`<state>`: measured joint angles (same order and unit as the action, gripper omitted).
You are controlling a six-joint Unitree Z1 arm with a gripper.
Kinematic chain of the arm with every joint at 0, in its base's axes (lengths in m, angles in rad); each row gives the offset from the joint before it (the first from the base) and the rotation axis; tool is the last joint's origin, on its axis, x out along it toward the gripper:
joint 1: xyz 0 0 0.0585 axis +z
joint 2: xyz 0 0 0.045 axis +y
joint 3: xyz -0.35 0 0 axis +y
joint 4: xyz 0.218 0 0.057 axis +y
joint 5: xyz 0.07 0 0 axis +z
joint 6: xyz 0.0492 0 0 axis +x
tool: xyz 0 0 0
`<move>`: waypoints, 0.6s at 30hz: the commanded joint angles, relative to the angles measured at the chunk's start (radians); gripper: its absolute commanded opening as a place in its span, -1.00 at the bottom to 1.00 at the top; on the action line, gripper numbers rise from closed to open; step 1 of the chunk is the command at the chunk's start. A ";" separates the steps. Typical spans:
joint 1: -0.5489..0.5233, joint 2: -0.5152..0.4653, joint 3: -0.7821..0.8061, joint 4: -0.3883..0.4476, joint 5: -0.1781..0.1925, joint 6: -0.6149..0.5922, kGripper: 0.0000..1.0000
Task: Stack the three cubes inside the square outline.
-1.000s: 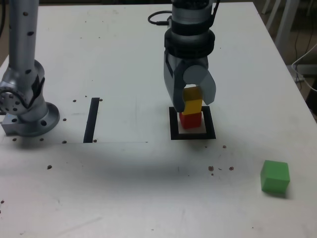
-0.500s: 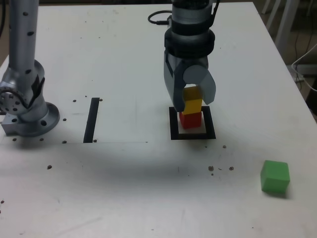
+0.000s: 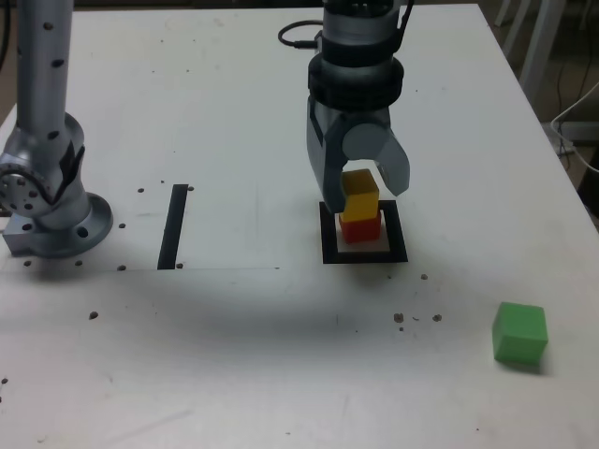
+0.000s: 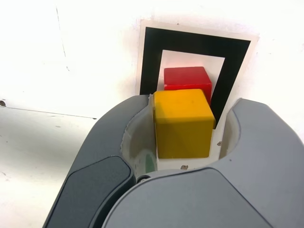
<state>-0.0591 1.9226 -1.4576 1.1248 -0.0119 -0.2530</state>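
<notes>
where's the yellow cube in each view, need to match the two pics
Exterior view: the yellow cube sits on the red cube inside the square outline, right of the picture's centre, between the jaws of the claw.
Wrist view: the yellow cube fills the middle, between the grey jaws, with a gap showing at one side.
Shared landmark: the black square outline with the red cube in it.

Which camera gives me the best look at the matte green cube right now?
The exterior view: the matte green cube sits in full sight on the white table, toward that view's lower right, apart from the stack. The wrist view does not show it.
</notes>
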 commanded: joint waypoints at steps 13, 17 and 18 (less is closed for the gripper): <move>-0.006 -0.021 -0.041 0.001 -0.004 0.055 0.99; -0.037 -0.050 -0.049 0.019 0.001 0.033 0.99; -0.049 -0.057 -0.053 0.026 0.005 0.021 0.99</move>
<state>-0.0899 1.8848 -1.5020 1.1385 -0.0130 -0.2149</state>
